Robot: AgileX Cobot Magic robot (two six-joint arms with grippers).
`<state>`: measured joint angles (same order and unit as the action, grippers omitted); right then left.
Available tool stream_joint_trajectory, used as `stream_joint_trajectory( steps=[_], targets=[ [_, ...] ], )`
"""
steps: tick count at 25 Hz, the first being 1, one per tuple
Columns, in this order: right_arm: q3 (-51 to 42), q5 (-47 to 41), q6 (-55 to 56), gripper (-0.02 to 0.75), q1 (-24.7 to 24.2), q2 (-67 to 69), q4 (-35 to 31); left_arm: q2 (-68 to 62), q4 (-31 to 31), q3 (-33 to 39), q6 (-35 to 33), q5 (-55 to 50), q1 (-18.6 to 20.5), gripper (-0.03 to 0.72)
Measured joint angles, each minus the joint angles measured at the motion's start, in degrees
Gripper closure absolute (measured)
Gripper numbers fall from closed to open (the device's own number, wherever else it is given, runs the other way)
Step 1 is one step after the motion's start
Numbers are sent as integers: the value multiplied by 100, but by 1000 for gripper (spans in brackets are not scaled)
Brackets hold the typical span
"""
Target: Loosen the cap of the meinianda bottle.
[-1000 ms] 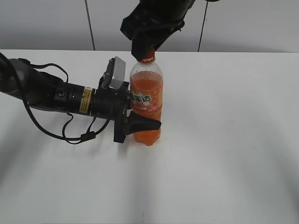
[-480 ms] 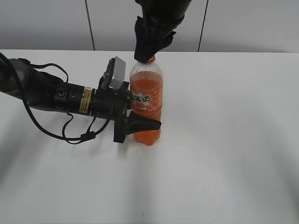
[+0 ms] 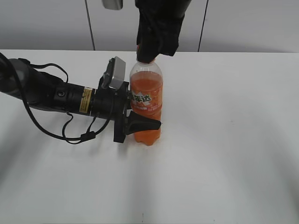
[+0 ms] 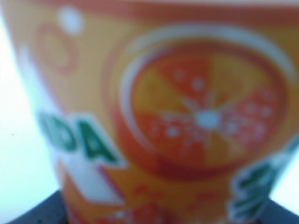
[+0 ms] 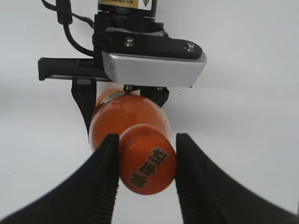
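left gripper (image 3: pixel 140 125): clamped round the meinianda bottle (image 3: pixel 146 105), keep it steady
right gripper (image 5: pixel 145 156): pinching the cap (image 5: pixel 148 163), twist without lifting

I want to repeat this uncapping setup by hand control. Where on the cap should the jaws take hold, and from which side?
Grip the cap by its round side wall, coming straight down from above. The meinianda bottle stands upright, held around its body by the left gripper, so only the top is free; the right gripper already straddles the cap that way.
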<state>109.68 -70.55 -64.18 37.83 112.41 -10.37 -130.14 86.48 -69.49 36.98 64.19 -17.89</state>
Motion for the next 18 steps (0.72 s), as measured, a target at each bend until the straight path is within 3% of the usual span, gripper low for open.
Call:
stream_joint_trajectory(
  steps=[18],
  targets=[
    [5, 5, -455, 465, 0, 0, 1, 0, -6, 0, 21, -11, 0, 291]
  ],
)
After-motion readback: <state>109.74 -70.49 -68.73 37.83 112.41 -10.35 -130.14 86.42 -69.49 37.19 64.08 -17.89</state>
